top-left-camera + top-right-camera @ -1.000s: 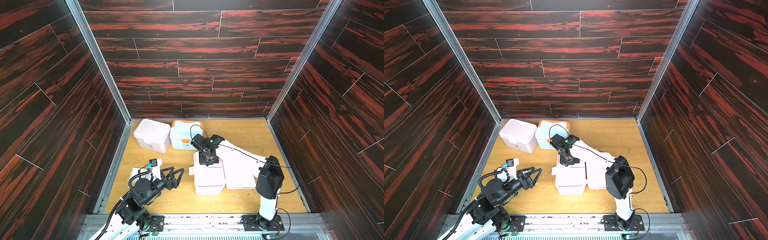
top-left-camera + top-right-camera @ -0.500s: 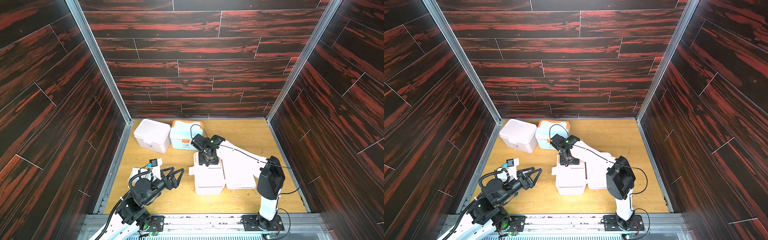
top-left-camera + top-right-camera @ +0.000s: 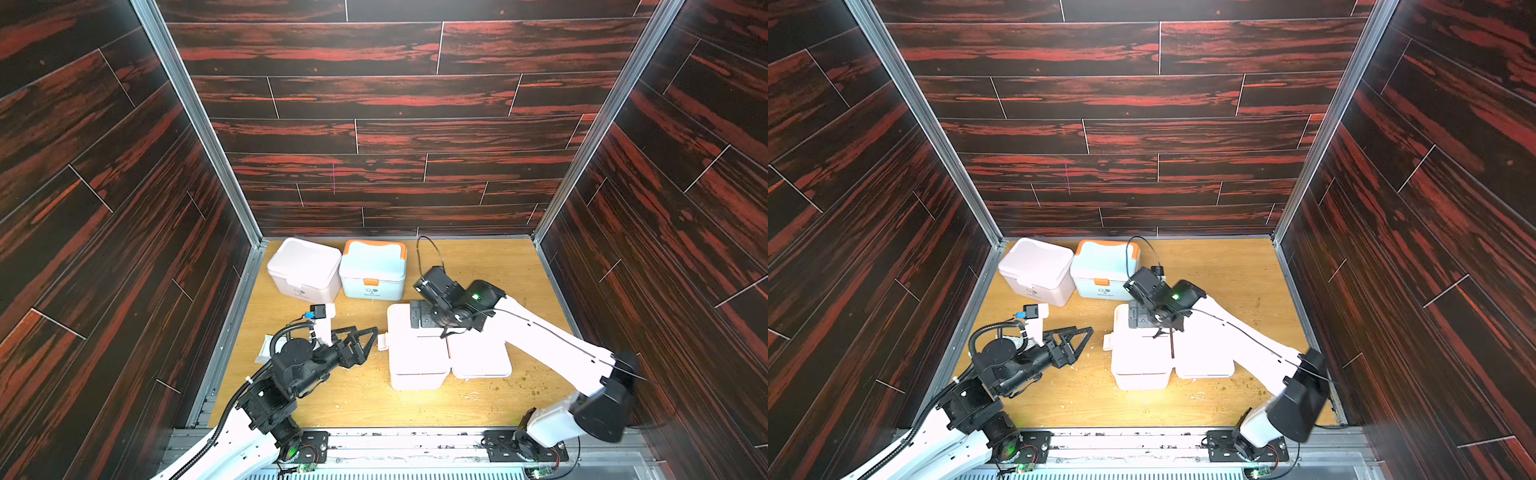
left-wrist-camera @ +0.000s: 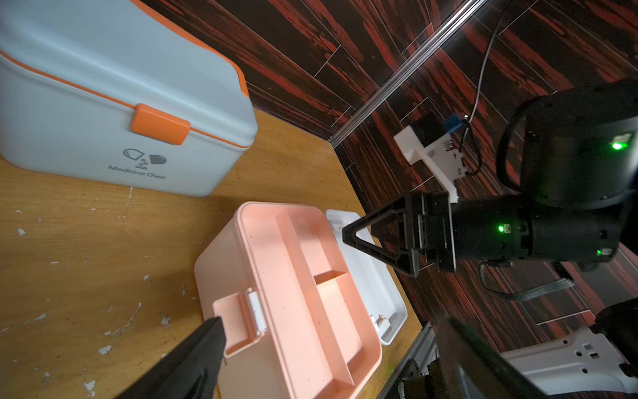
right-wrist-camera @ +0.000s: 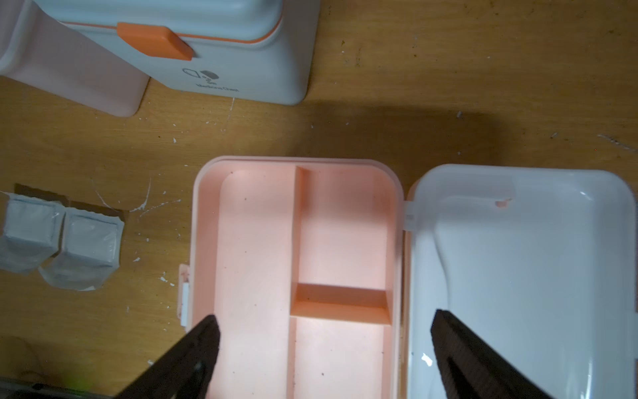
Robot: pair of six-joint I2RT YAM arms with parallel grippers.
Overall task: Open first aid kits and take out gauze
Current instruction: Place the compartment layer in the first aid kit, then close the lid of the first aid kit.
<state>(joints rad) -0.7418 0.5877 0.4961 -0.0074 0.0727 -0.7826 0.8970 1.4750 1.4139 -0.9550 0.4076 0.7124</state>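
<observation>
A pink first aid kit [image 3: 415, 361] [image 3: 1140, 361] stands open mid-floor, its white lid [image 3: 478, 357] [image 5: 518, 276] laid flat beside it. Its divided tray [image 5: 255, 241] [image 4: 297, 276] holds nothing. My right gripper [image 3: 419, 316] [image 5: 324, 321] hangs open over the tray's far end, holding nothing. My left gripper [image 3: 370, 343] [image 4: 331, 321] is open beside the kit's latch side, also holding nothing. Two gauze packets [image 5: 86, 248] [image 5: 27, 238] lie on the floor left of the kit, partly under my left arm in a top view [image 3: 268, 351]. A white kit [image 3: 303, 266] and a blue, orange-trimmed kit [image 3: 372, 266] [image 4: 103, 103] stand closed at the back.
The wooden floor [image 3: 478, 266] is walled by dark panels on three sides, with metal rails at the corners. The two closed kits sit side by side against the back left corner. Small crumbs and paint flecks dot the floor [image 3: 519, 386] near the lid.
My right gripper was shut over the open kit and its jaws have spread wide. The left arm has moved slightly and all three kits have stayed put.
</observation>
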